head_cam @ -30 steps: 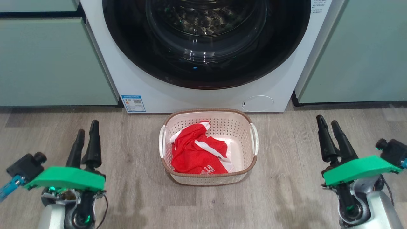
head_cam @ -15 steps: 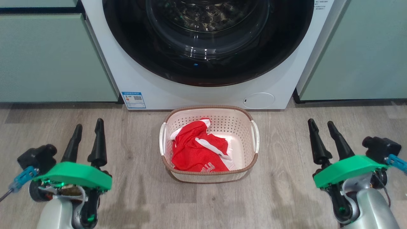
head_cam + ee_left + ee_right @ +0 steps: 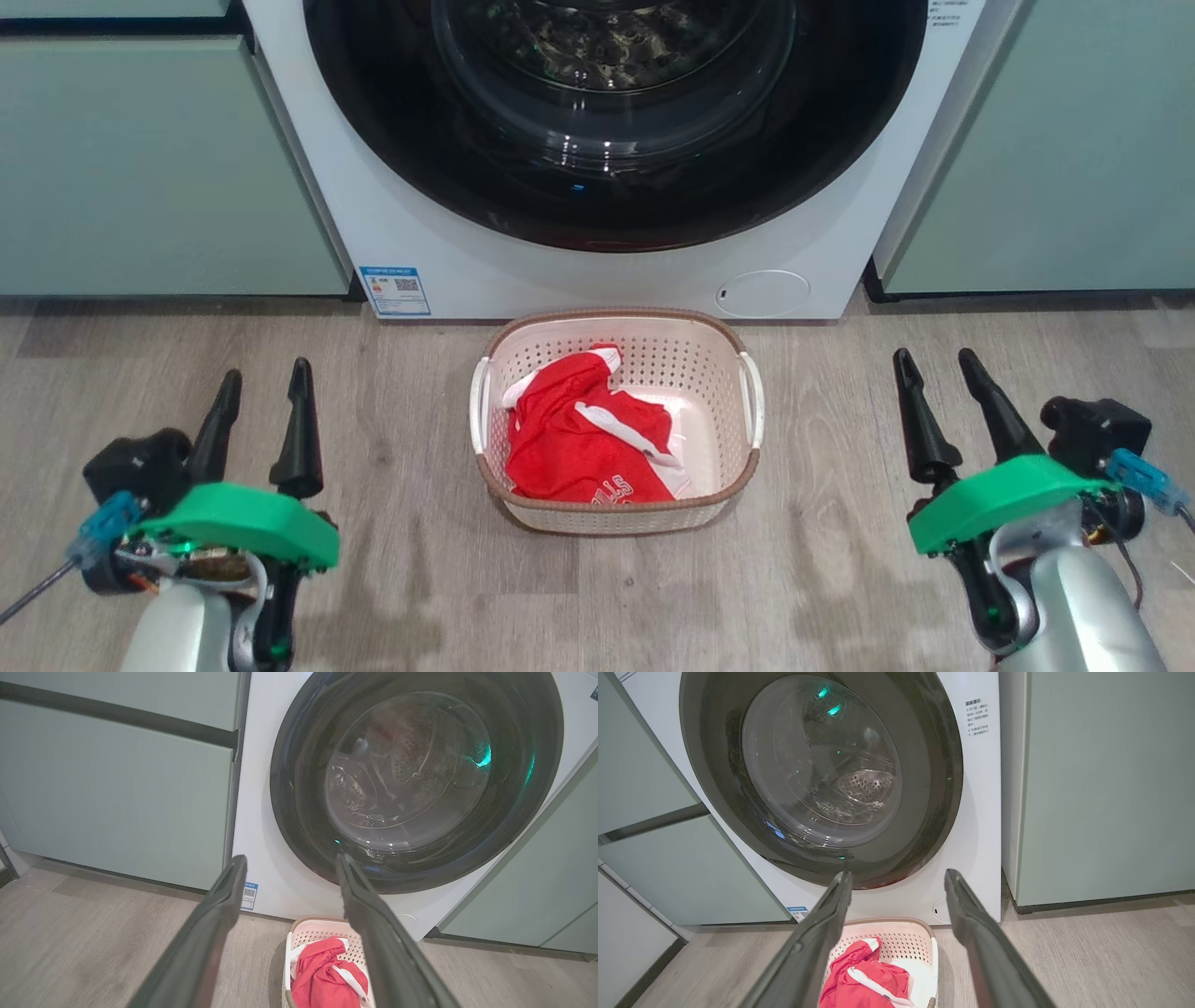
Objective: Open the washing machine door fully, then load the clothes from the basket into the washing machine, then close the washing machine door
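The left hand (image 3: 265, 369) is open above the floor (image 3: 420, 579). Right of it, the small white basket (image 3: 672, 364) sits on the floor by the washing machine (image 3: 523, 280), whose round black door (image 3: 607, 201) is shut. Red clothes (image 3: 579, 448) with white stripes lie bunched in the basket's left half. The right hand (image 3: 934, 355) is open too. Both hands have turned a bit.
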Tool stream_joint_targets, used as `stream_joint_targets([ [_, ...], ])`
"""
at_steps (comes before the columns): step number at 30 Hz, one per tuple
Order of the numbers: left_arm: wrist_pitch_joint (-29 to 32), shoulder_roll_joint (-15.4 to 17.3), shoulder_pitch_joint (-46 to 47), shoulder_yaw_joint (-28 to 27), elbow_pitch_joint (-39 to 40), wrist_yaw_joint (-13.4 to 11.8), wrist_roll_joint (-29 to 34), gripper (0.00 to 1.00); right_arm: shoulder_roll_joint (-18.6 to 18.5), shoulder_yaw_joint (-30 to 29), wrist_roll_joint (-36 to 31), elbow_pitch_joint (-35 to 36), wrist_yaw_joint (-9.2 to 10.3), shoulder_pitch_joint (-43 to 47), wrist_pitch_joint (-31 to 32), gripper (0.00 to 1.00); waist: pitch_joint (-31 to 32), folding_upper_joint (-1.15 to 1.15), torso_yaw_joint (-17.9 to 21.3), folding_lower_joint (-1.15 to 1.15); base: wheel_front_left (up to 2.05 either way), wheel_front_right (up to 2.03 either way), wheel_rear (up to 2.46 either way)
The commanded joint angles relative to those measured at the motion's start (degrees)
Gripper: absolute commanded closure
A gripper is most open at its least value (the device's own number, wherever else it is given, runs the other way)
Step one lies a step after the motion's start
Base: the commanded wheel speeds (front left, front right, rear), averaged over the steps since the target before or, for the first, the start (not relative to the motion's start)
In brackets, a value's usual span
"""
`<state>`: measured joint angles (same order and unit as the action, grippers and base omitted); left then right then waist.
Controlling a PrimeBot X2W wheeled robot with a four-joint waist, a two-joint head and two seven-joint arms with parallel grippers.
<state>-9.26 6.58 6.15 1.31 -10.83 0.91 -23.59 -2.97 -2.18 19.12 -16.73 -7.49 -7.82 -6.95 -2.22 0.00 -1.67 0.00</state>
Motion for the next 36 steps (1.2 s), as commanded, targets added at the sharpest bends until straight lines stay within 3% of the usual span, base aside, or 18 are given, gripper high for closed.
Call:
stream_joint_targets([
  [1, -1.0, 1.1, 3.0, -1.5, 1.4, 0.2, 1.8, 0.00, 0.0, 0.6, -1.8, 1.7, 0.00, -3.0, -1.1, 0.00, 0.0, 0.00, -0.1, 0.00, 0.00, 0.00, 0.00],
  [30, -5.7, 0.8, 5.7, -2.0, -3.4, 1.2, 14.7, 0.00, 0.1, 1.1, -14.5, 0.8, 0.00, -4.4, -5.7, 0.00, -0.5, 0.00, -0.5, 0.00, 0.00, 0.00, 0.00],
  [36, -5.7, 0.6, 5.6, -2.0, -3.9, 1.3, 14.0, 0.00, 0.1, 0.8, -13.5, 0.6, 0.00, -4.3, -6.0, 0.00, -0.4, 0.00, -0.5, 0.00, 0.00, 0.00, 0.00],
])
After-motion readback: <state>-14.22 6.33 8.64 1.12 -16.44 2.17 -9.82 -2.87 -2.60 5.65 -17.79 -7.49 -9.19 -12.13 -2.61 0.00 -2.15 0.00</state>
